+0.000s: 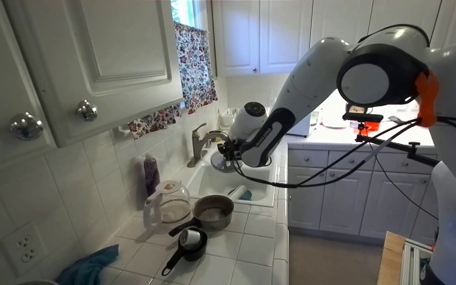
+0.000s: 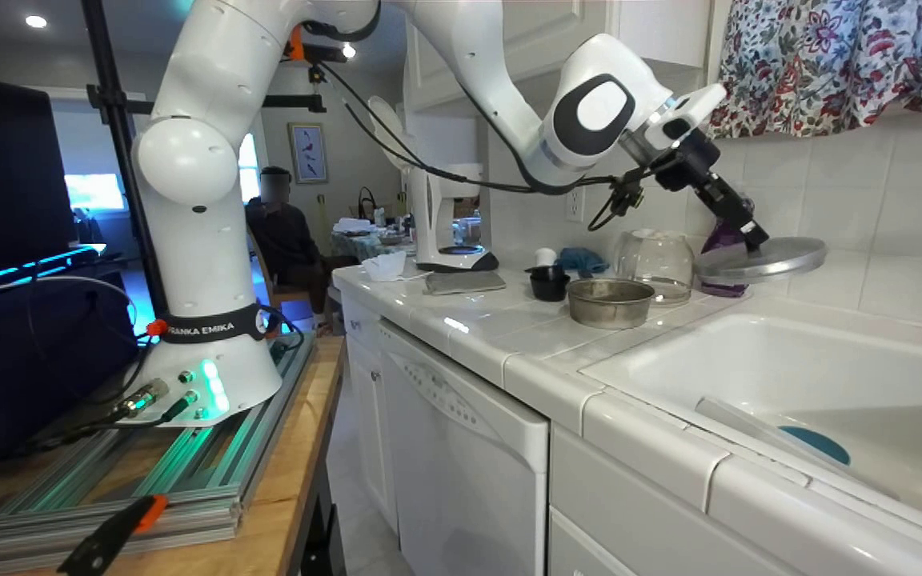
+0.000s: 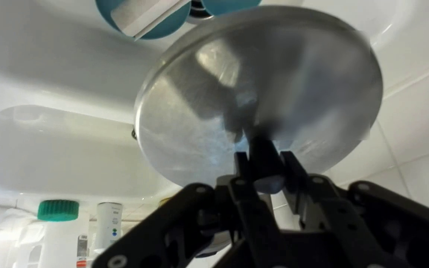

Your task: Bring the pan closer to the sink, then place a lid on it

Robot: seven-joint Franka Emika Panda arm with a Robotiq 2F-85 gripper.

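The pan, deep and dark grey-brown, sits upright on the tiled counter near the sink edge in both exterior views (image 1: 214, 222) (image 2: 608, 310). The white sink (image 2: 717, 344) has a silvery faucet (image 1: 199, 146); the sink also shows in the wrist view (image 3: 62, 82). My gripper (image 3: 264, 154) is shut on the black knob (image 3: 264, 167) of a round silvery lid (image 3: 196, 149). The lid hangs over the sink, apart from the pan, in both exterior views (image 1: 221, 163) (image 2: 797, 258). The gripper tip (image 2: 754, 237) meets the lid top; the knob is hidden there.
A glass carafe (image 1: 174, 208) stands beside the pan. A small black skillet (image 1: 196, 251) holding a white cup (image 1: 190, 237) lies close to the pan. A purple bottle (image 1: 151, 174) stands by the wall. A teal dish (image 2: 817, 444) lies in the sink. A wall cabinet (image 1: 129, 47) overhangs the counter.
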